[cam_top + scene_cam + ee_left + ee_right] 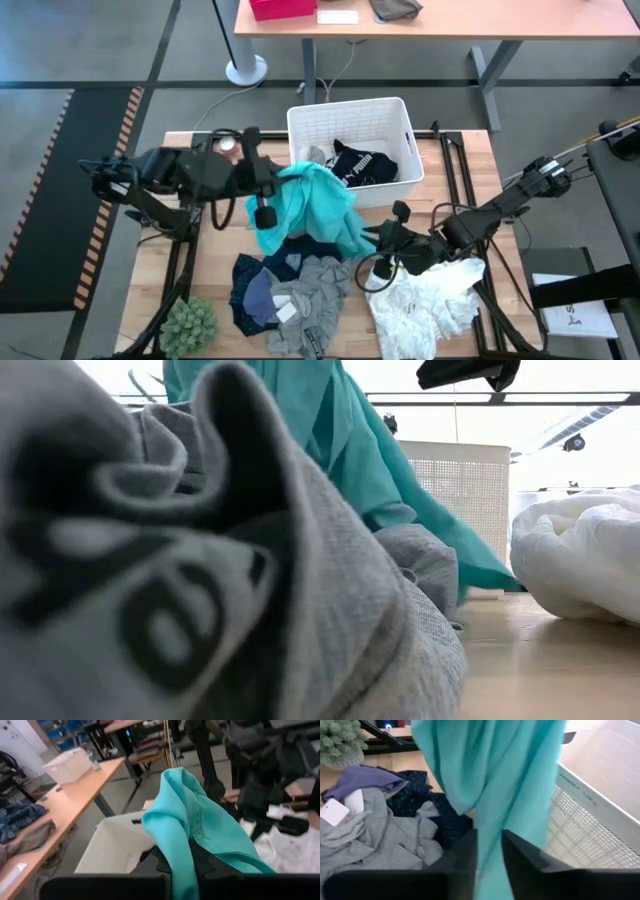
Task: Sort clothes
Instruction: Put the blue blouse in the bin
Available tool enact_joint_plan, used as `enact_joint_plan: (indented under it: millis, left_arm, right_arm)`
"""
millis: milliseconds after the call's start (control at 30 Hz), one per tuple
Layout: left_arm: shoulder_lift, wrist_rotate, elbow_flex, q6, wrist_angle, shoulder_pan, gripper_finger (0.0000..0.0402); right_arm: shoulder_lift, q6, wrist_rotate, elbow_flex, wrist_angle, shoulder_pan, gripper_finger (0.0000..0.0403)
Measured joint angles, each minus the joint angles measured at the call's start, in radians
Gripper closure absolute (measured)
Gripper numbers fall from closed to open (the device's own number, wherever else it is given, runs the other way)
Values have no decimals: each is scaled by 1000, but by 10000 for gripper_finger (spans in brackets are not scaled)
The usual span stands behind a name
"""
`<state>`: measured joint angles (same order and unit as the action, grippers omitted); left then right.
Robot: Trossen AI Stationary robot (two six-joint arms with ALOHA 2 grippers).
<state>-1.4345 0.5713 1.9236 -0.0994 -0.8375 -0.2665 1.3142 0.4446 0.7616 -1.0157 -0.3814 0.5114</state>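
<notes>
The teal garment hangs lifted between my two grippers, in front of the white bin. My left gripper is shut on its upper part near the bin's left corner. My right gripper is slightly open at its lower right part. A black garment with white print lies in the bin. The grey garment, the navy patterned garment and the large white garment lie on the table below. The grey garment fills the low view's front. My left gripper pinches a bunched fold of the teal garment's upper part between its two fingers, coming level from the table's left. The cloth rises over the fingers and drapes down toward the right gripper. My right gripper has its two fingers slightly open at a hanging strip of the teal garment, coming from the table's right. The cloth runs up from the fingers, and the part above is lifted clear of the grey and navy garments.
A green spiky plant stands at the table's near left corner. The white bin's wall is close beside my right gripper. A desk with a red box stands beyond the table.
</notes>
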Motion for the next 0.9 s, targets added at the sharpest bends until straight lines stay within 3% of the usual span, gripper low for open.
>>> enact_joint_plan:
  millis: [267,433,600,900]
  left_arm:
    - [-1,-4,72,-26,40,0,401]
    - [-1,-5,79,-79,108,0,401]
    - [-2,-11,88,-106,138,0,401]
    - [-2,-38,110,-127,167,-1,401]
  right_arm:
    - [22,-76,50,0,122,-18,170]
    - [42,-169,76,0,262,-61,95]
    - [49,-183,18,-9,312,-128,65]
    - [49,-221,-92,-20,359,-251,63]
